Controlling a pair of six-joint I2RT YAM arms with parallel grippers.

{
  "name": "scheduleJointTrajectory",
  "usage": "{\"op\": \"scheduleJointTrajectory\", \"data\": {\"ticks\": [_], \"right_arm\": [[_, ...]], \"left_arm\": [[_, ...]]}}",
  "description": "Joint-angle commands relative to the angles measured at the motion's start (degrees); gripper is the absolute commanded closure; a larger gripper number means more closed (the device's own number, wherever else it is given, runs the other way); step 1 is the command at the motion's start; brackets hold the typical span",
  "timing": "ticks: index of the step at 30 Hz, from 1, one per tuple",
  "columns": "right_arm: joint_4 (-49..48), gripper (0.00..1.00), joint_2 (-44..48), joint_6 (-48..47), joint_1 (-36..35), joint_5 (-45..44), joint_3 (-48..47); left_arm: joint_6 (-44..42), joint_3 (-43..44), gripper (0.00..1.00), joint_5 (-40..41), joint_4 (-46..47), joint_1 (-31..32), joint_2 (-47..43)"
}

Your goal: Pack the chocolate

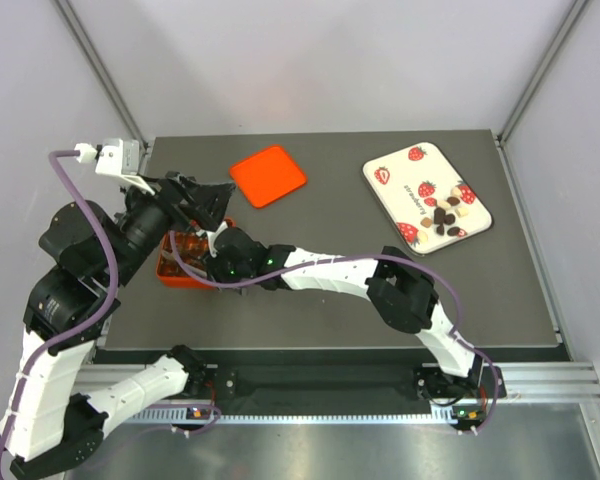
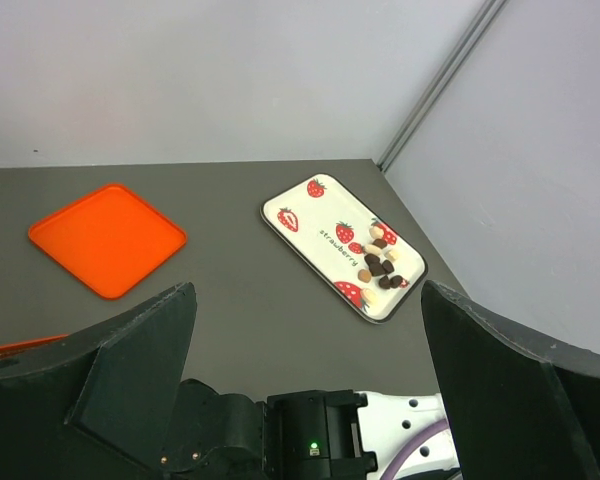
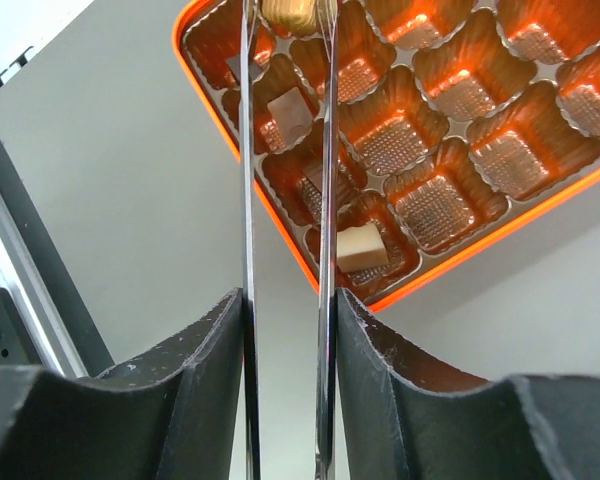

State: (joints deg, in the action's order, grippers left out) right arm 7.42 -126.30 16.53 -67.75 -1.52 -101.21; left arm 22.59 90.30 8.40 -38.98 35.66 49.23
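The chocolates point(image 1: 447, 214) are small dark brown and pale pieces lying on the strawberry-print tray point(image 1: 390, 165) at the back right; they also show in the left wrist view point(image 2: 382, 267). The orange box point(image 1: 170, 273) with square compartments sits at the left. My right gripper point(image 3: 286, 14) reaches across to it and its thin metal blades are part open around a tan chocolate point(image 3: 290, 12) above a corner compartment. A cream piece point(image 3: 362, 247) and a pale piece point(image 3: 285, 107) lie in compartments. My left gripper point(image 2: 308, 292) is open and empty, hovering above the box point(image 1: 198, 203).
The flat orange lid point(image 1: 268, 175) lies at the back centre of the grey table, and also shows in the left wrist view point(image 2: 107, 238). The right arm point(image 1: 330, 272) stretches across the table's front. White walls close in the table.
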Motion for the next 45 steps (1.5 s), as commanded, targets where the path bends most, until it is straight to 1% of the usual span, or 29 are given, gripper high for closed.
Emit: {"op": "scheduleJointTrajectory", "data": {"ticks": [1, 7, 12, 15, 18, 19, 20, 22, 23, 25, 26, 27, 28, 29, 31, 32, 34, 35, 38, 39, 40, 41, 42, 45], "right_arm": [[-1.88, 0.61, 0.18, -1.33, -0.72, -1.29, -3.21], [-2.32, 0.61, 1.58, -2.56, -0.63, -4.19, -3.03], [-4.42, 0.62, 4.74, -4.49, -0.20, -6.39, -1.01], [-6.97, 0.62, 8.43, -5.20, 0.33, -7.97, 2.76], [-10.49, 0.63, 13.70, -5.37, 1.47, -9.38, 9.08], [-12.85, 0.63, 15.10, -5.37, 1.82, -10.16, 12.93], [-13.57, 0.63, 18.08, -5.55, 2.26, -11.82, 14.79], [-14.45, 0.63, 21.08, -5.55, 4.28, -12.80, 18.22], [-14.45, 0.63, 24.14, -5.37, 4.98, -14.11, 21.29], [-14.19, 0.64, 27.41, -4.93, 7.71, -15.44, 26.20], [-14.19, 0.64, 30.99, -4.93, 8.76, -16.31, 27.80], [-12.36, 0.64, 36.16, -4.15, 13.30, -17.80, 32.95], [-11.21, 0.64, 37.78, -3.97, 13.34, -18.34, 33.00], [-9.89, 0.64, 39.36, -3.88, 15.78, -18.95, 33.88], [-6.30, 0.64, 43.57, -3.62, 18.34, -20.36, 35.98], [-2.01, 0.64, 44.99, -3.44, 19.83, -22.02, 36.43], [2.40, 0.64, 48.06, -2.39, 24.57, -23.52, 37.05], [8.08, 0.64, 48.86, -1.78, 27.98, -25.01, 36.87], [14.01, 0.63, 51.24, -0.71, 33.45, -25.38, 36.43], [16.46, 0.62, 51.76, -0.63, 36.95, -25.29, 36.52], [17.36, 0.62, 52.38, -0.63, 38.64, -25.03, 36.70], [18.23, 0.62, 52.47, -0.71, 42.05, -25.02, 36.78], [20.07, 0.62, 52.56, -0.71, 43.73, -24.85, 36.70], [21.58, 0.62, 52.21, -0.89, 49.28, -24.59, 36.78]], "left_arm": [[0.35, -0.21, 0.01, -0.32, 2.86, -0.15, -0.37], [0.70, -0.13, 0.01, -0.76, 3.03, -0.15, -0.37], [0.96, 0.22, 0.01, -0.85, 2.95, -0.15, -0.01], [1.23, 0.58, 0.01, -1.11, 2.68, -0.15, 0.07], [1.40, 0.49, 0.01, -1.28, 2.77, -0.15, 0.25], [1.40, 0.49, 0.01, -1.20, 2.68, -0.15, 0.42], [1.49, 0.32, 0.01, -1.46, 2.77, -0.15, 0.43], [1.76, 0.14, 0.01, -1.81, 2.68, -0.15, 0.69], [1.76, 0.05, 0.01, -2.16, 2.77, -0.15, 0.69], [1.84, -0.21, 0.01, -2.08, 2.95, -0.15, 0.78], [1.76, -0.30, 0.01, -1.99, 2.95, -0.15, 0.78], [1.93, -0.74, 0.01, -1.99, 3.21, -0.15, 0.78], [1.93, -0.92, 0.01, -1.99, 3.21, -0.24, 0.78], [2.02, -1.18, 0.01, -1.99, 3.38, -0.15, 0.78], [2.02, -1.62, 0.01, -1.99, 3.39, -0.15, 0.95], [2.11, -1.88, 0.01, -1.99, 3.39, -0.15, 0.95], [2.11, -2.49, 0.01, -1.99, 3.65, -0.15, 0.95], [2.28, -2.67, 0.01, -1.99, 3.91, -0.15, 1.04], [2.63, -3.55, 0.01, -2.43, 4.44, -0.15, 1.04], [2.72, -3.81, 0.01, -2.51, 4.79, -0.15, 1.13], [2.72, -4.08, 0.01, -2.69, 4.97, -0.15, 1.22], [2.90, -4.17, 0.01, -2.87, 4.97, -0.15, 1.39], [2.90, -4.17, 0.01, -2.95, 5.06, -0.15, 1.48], [2.99, -4.34, 0.01, -3.22, 5.06, -0.15, 1.57]]}}
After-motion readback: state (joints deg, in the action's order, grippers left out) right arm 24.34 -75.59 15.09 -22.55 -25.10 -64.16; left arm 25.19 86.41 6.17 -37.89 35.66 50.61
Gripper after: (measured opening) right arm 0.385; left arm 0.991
